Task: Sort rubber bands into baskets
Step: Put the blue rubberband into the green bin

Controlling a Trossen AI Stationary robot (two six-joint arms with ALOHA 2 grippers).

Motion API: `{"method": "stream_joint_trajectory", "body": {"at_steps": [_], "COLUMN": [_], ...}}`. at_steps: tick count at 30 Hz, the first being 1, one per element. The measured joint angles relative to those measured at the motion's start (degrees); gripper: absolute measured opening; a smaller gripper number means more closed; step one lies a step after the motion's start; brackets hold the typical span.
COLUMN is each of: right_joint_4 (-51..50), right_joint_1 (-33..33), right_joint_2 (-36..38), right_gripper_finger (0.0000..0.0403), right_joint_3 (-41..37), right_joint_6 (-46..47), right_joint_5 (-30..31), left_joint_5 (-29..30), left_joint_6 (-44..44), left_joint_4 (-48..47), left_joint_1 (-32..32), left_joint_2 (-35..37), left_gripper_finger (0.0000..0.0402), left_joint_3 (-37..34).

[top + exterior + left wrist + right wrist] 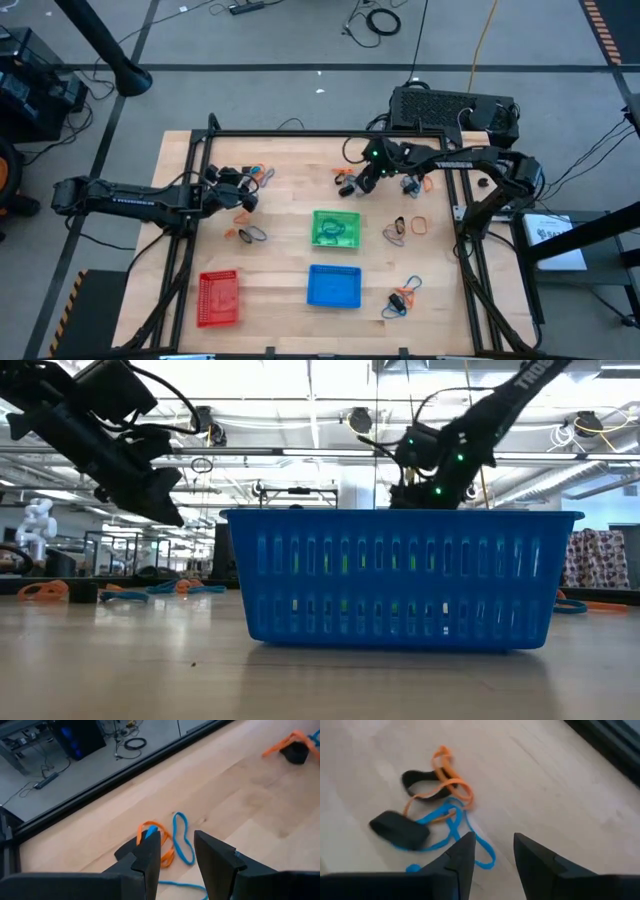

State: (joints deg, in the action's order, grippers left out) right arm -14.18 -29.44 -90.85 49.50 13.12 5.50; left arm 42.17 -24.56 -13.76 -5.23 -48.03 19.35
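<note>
Three baskets stand on the wooden table: green (336, 228) with some dark loops in it, blue (333, 286) and red (218, 297). Rubber bands lie in small mixed heaps of orange, blue and black. My left gripper (177, 852) is open and hovers above one heap (167, 842) near the table's far left (258, 178). My right gripper (492, 852) is open too, raised over the table just beside another heap (427, 815) near the far middle (346, 180). In the low view both grippers hang well above the tabletop.
More band heaps (420, 185) lie left of the green basket (247, 233), right of it (405, 227), right of the blue basket (402, 298) and under the right arm. A black frame rail (300, 133) borders the table's far edge. The blue basket (400, 580) stands in the middle of the low view.
</note>
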Motion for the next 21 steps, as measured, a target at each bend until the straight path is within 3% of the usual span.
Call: {"method": "stream_joint_trajectory", "body": {"at_steps": [5,10,21], "right_joint_4": [0.3,3.3,5.3], "right_joint_1": [-0.1,0.1,1.3], "right_joint_2": [0.0,0.0,-4.8], "right_gripper_finger": [0.0121,0.0113,0.0097], "right_joint_3": [-1.9,-3.7,-3.8], "right_joint_6": [7.5,14.6,16.8], "right_joint_5": [-1.3,3.8,3.4], "left_joint_5": [0.0,0.0,0.0], "left_joint_6": [0.0,0.9,1.5], "left_joint_4": [0.2,1.7,1.5], "left_joint_1": [0.0,0.0,0.0], "left_joint_2": [0.0,0.0,0.0], "left_gripper_finger": [0.0127,0.0127,0.0127], "left_joint_3": [0.0,0.0,0.0]}}
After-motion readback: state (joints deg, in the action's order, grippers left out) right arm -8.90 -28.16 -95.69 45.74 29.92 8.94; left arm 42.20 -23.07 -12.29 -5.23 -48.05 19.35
